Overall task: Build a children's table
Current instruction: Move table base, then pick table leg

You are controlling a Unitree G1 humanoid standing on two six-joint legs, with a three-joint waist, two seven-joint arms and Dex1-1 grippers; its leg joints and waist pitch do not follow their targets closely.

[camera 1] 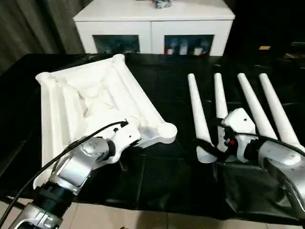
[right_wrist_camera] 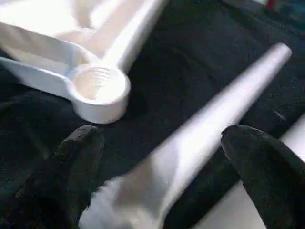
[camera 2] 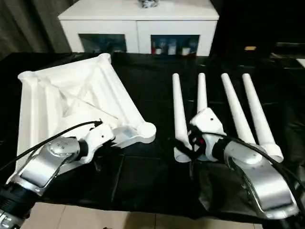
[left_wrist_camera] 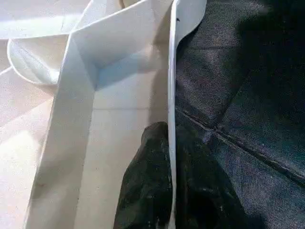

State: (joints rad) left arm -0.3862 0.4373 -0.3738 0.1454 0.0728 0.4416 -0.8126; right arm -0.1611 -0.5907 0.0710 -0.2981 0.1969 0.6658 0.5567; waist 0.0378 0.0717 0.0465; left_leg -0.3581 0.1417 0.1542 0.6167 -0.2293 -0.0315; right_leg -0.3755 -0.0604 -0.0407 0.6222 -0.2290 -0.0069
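The tabletop [camera 1: 90, 102] lies ribbed side up on the left of the black bench [camera 1: 162, 186], its long axis running away from me and skewed to the left. Four legs [camera 1: 198, 112] lie side by side on the right, narrow ends pointing away. My left hand [left_wrist_camera: 170, 191] pinches the tabletop's near rim. My right hand [right_wrist_camera: 162, 176] straddles the leftmost leg's thick end, fingers [right_wrist_camera: 71, 167] spread wide.

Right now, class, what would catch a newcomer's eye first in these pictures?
The white tabletop lies ribbed side up on the black cloth, the left gripper pinching its near rim. To its right, four white legs lie side by side, with the open right gripper straddling the leftmost.
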